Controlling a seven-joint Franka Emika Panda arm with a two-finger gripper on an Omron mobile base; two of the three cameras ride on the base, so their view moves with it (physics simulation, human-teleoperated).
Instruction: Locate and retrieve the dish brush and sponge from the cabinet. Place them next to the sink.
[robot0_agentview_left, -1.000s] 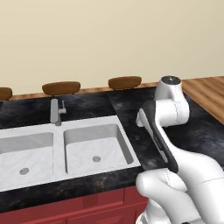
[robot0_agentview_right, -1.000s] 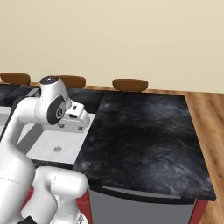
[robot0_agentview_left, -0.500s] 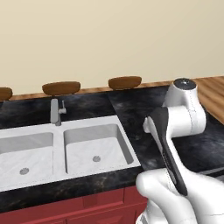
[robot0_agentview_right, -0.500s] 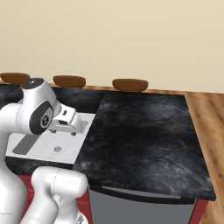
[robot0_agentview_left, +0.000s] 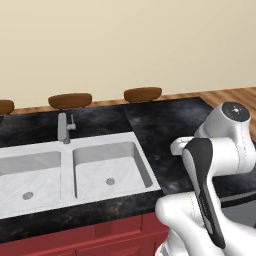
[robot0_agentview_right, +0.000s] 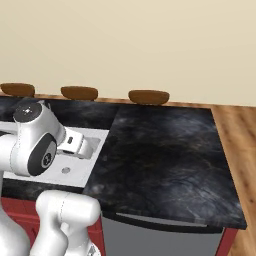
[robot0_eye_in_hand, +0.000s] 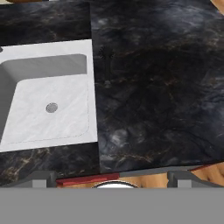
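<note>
The white two-basin sink is set in the black counter, with its grey faucet at the back rim. In the hand view my gripper hovers above the counter's front edge, just right of the sink's right basin. Its two dark fingertips stand far apart with nothing between them, so it is open. My hand shows over the sink's right corner. The dish brush and the sponge are out of view.
Black marble counter stretches right of the sink to the wood floor. Three brown stools line the far side. Low red cupboards and a grey appliance front sit under the counter.
The arm has swung and folded lower: its upper joint moved rightward in the left base view and leftward in the right base view. The base and sink stayed put. The gripper stayed open.
</note>
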